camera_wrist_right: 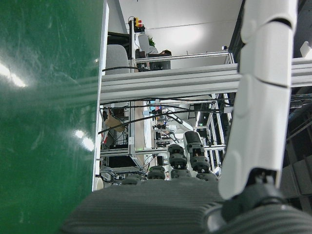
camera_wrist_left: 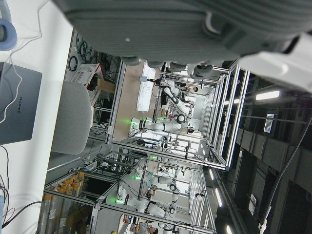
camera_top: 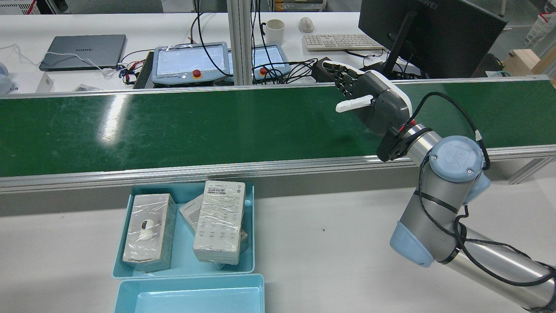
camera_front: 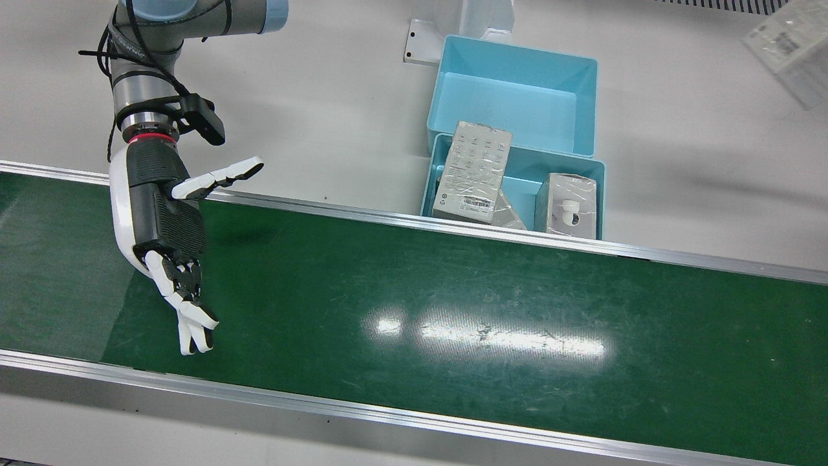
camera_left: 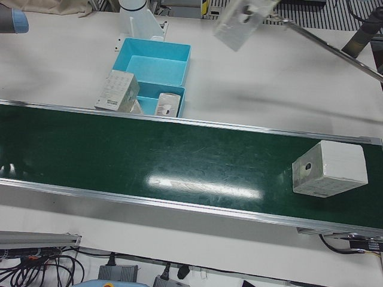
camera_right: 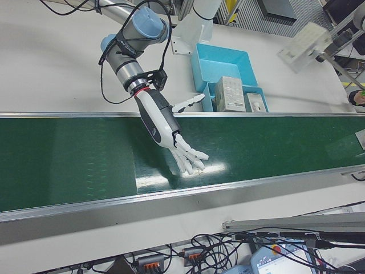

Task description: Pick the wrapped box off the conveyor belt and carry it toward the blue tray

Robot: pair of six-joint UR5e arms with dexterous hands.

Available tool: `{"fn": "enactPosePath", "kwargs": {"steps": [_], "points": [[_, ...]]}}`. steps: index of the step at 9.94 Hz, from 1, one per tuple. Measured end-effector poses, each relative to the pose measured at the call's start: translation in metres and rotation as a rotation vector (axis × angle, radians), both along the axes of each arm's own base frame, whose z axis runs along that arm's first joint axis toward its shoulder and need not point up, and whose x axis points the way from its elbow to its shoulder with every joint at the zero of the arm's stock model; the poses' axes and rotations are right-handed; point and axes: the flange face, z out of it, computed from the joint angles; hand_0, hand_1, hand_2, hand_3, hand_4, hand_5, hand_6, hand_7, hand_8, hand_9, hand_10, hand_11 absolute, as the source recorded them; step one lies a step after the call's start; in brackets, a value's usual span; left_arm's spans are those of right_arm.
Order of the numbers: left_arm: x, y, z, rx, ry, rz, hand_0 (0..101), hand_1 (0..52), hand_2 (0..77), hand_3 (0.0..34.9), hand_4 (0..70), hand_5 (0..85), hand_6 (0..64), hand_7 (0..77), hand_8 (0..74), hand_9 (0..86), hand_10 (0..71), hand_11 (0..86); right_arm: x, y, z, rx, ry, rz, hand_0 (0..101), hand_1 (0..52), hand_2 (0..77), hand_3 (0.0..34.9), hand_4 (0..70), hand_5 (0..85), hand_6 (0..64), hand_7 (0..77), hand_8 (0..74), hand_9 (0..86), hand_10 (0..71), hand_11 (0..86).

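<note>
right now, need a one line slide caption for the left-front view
A wrapped box rides the green conveyor belt toward two blue trays, one already holding boxes.

Bright, even overhead light; white glare streaks the conveyor belt (camera_front: pixel 453 310); soft shadows, sharp focus.

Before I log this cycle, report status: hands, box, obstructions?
Right hand open over belt, empty. Left hand: open, empty. Wrapped box at belt's far end, untouched. Nothing between.
</note>
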Motion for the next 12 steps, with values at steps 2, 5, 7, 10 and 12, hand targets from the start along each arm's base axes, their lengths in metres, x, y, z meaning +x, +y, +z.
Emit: {"fn": "enactPosePath", "kwargs": {"steps": [2, 5, 7, 10, 12], "points": [[0.0, 0.0, 0.0, 0.0, 0.0, 0.0, 0, 0.0, 1.1, 0.0, 0.0, 1.1, 0.5, 0.5, 0.5, 0.5, 0.5, 0.5, -0.0004, 0.0001, 0.0, 0.0, 0.0, 0.0, 47, 11.5, 4.4, 0.0, 8.7, 17.5, 2.2, 1.6, 1.1, 3.3, 0.0, 0.5], [0.0, 0.0, 0.0, 0.0, 0.0, 0.0, 0, 0.0, 1.1, 0.0, 0.0, 1.1, 0.5, 0.5, 0.5, 0.5, 0.5, 0.5, -0.001, 0.0002, -0.001, 0.002, -0.001, 0.0, 47, 11.5, 3.3, 0.0, 8.7, 17.5, 2.2, 1.6, 1.1, 3.3, 0.0, 1.1], [0.0, 0.0, 0.0, 0.0, 0.0, 0.0, 0, 0.0, 1.1, 0.0, 0.0, 1.1, 0.5, 0.5, 0.5, 0.0, 0.5, 0.5, -0.0009, 0.0001, -0.0011, 0.002, -0.002, 0.0, 47, 11.5, 3.3, 0.0, 8.7, 17.5, 2.2, 1.6, 1.1, 3.3, 0.0, 1.1], [0.0, 0.0, 0.0, 0.0, 0.0, 0.0, 0, 0.0, 1.1, 0.0, 0.0, 1.1, 0.5, 0.5, 0.5, 0.0, 0.0, 0.5, -0.0011, 0.0001, -0.0009, 0.002, -0.001, 0.0, 47, 11.5, 3.3, 0.0, 8.7, 17.5, 2.2, 2.2, 1.1, 3.3, 0.0, 0.5], [0.0, 0.0, 0.0, 0.0, 0.0, 0.0, 0, 0.0, 1.1, 0.0, 0.0, 1.1, 0.5, 0.5, 0.5, 0.0, 0.5, 0.5, -0.0012, 0.0001, -0.0009, 0.002, -0.001, 0.0, 47, 11.5, 3.8, 0.0, 8.7, 17.5, 2.2, 1.6, 1.1, 3.3, 0.0, 1.1]]}}
